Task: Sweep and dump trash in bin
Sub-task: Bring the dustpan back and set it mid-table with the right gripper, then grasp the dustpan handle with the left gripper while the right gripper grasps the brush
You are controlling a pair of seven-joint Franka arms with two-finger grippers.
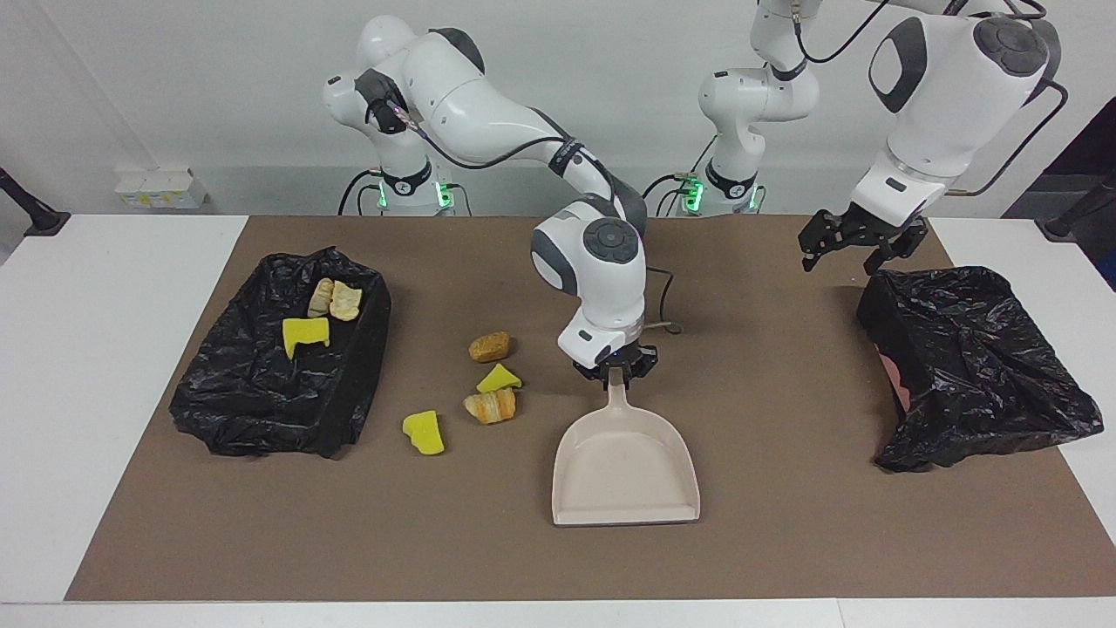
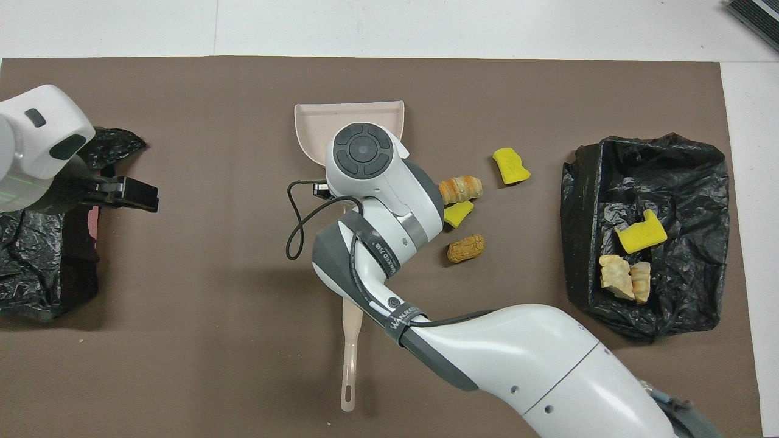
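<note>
The beige dustpan [image 1: 624, 471] lies flat on the brown mat, its mouth turned away from the robots; it also shows in the overhead view [image 2: 316, 125]. My right gripper [image 1: 616, 373] is opening at its handle. Loose trash lies beside the pan toward the right arm's end: a brown roll [image 1: 489, 346], a yellow sponge [image 1: 498, 379], a croissant [image 1: 491, 406] and another yellow sponge [image 1: 424, 433]. The black-lined bin [image 1: 261, 410] holds a yellow sponge [image 1: 305, 334] and two bread pieces [image 1: 336, 301]. My left gripper [image 1: 844, 257] is open and empty, in the air beside a second black bag.
A crumpled black bag [image 1: 976, 366] with something pink showing sits at the left arm's end. In the overhead view a long beige handle [image 2: 350, 359] runs from under the right arm toward the robots, in line with the dustpan. White table borders the mat.
</note>
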